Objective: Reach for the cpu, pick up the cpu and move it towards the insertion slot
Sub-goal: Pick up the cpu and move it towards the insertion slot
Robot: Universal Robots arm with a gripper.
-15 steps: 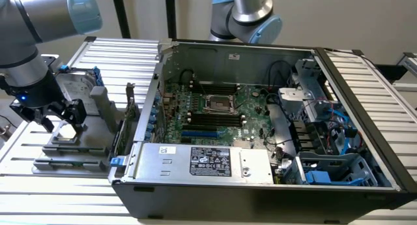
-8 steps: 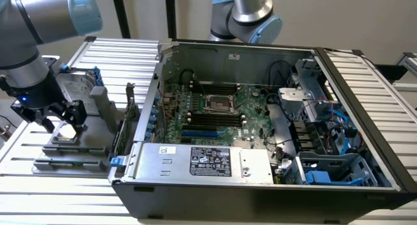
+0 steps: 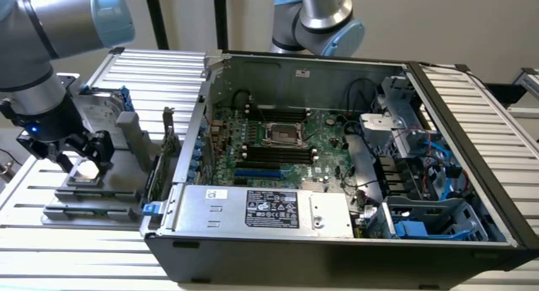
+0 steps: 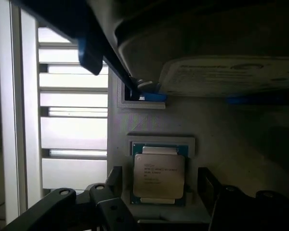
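Observation:
The cpu (image 3: pixel 85 170) (image 4: pixel 159 174), a flat square chip with a silvery top, lies in a grey holder (image 3: pixel 88 193) at the exterior view's left, outside the computer case. My gripper (image 3: pixel 81 160) (image 4: pixel 160 186) hangs low over it and is open. One black finger (image 4: pixel 114 182) stands on each side of the chip with a gap between pad and chip edge, the other finger (image 4: pixel 206 186) opposite. The insertion slot (image 3: pixel 282 134), a shiny metal-framed socket with a dark centre, sits on the motherboard inside the open case, well towards the exterior view's right of my gripper.
An upright silver hard drive with blue rails (image 3: pixel 108 106) (image 4: pixel 216 57) stands just behind the holder. The silver-grey case wall (image 3: pixel 181 146) lies between the holder and the motherboard. Long black memory slots (image 3: pixel 278 153) flank the socket. A second arm (image 3: pixel 316 19) hangs behind the case.

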